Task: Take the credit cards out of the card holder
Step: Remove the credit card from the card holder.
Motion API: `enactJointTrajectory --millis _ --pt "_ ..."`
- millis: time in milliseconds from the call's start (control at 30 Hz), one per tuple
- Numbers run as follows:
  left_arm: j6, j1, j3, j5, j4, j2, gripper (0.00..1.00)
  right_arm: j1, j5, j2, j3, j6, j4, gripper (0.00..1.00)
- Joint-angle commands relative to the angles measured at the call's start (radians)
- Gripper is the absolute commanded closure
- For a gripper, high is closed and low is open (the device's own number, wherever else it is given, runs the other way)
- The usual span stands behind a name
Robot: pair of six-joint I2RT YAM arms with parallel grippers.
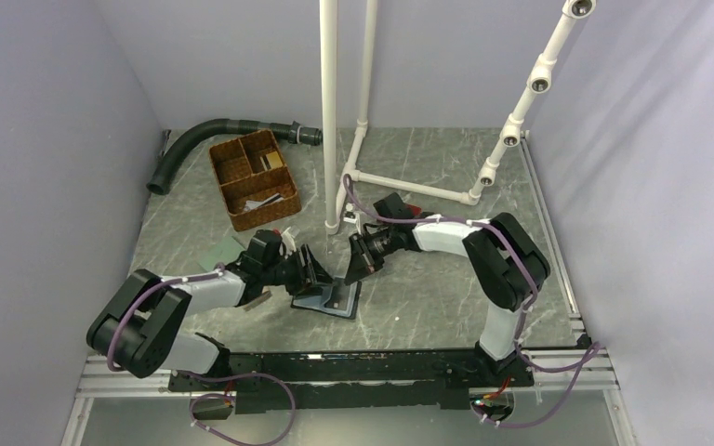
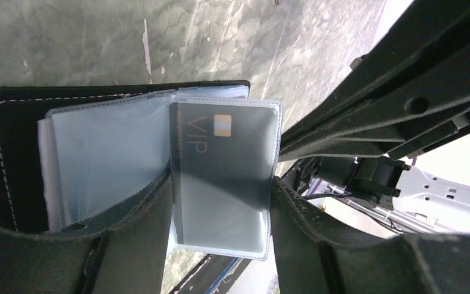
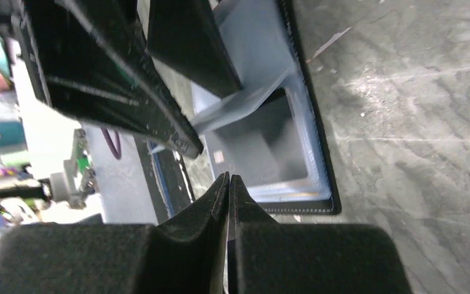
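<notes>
The card holder [image 2: 12, 153] lies open on the table, black-edged with clear plastic sleeves fanned out. One sleeve stands up with a dark credit card [image 2: 220, 177] marked VIP inside it. My left gripper [image 2: 220, 187] is about half open across that sleeve's width, with a finger [image 2: 141, 245] on each long edge. In the top view the left gripper [image 1: 309, 269] is over the card holder [image 1: 335, 302], and the right gripper [image 1: 357, 265] is close on its right. My right gripper [image 3: 227, 179] is shut, its tips pressed together just off the card holder's [image 3: 318, 153] near edge, with nothing visible between them.
A brown woven basket [image 1: 253, 178] and a black hose [image 1: 214, 135] lie at the back left. A white pipe frame [image 1: 409, 186] stands behind the right arm. A green wallet [image 1: 223, 251] lies by the left arm. Grey walls close in both sides.
</notes>
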Motion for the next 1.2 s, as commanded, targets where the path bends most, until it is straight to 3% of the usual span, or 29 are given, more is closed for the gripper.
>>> enactJointTrajectory --millis 0,367,600,1167 --pt "-0.068 0.003 -0.014 0.057 0.148 0.017 0.66 0.004 0.026 0.04 0.002 0.27 0.172 0.95" --pt "-0.084 0.003 -0.015 0.102 0.209 0.071 0.47 0.015 -0.01 0.144 0.051 0.377 0.205 0.97" --pt "-0.064 0.002 -0.001 0.113 0.174 0.089 0.43 0.018 -0.047 0.167 0.056 0.427 0.266 0.97" --pt "0.076 0.002 0.064 0.004 -0.117 -0.055 0.28 0.039 -0.053 0.196 0.075 0.424 0.252 0.97"
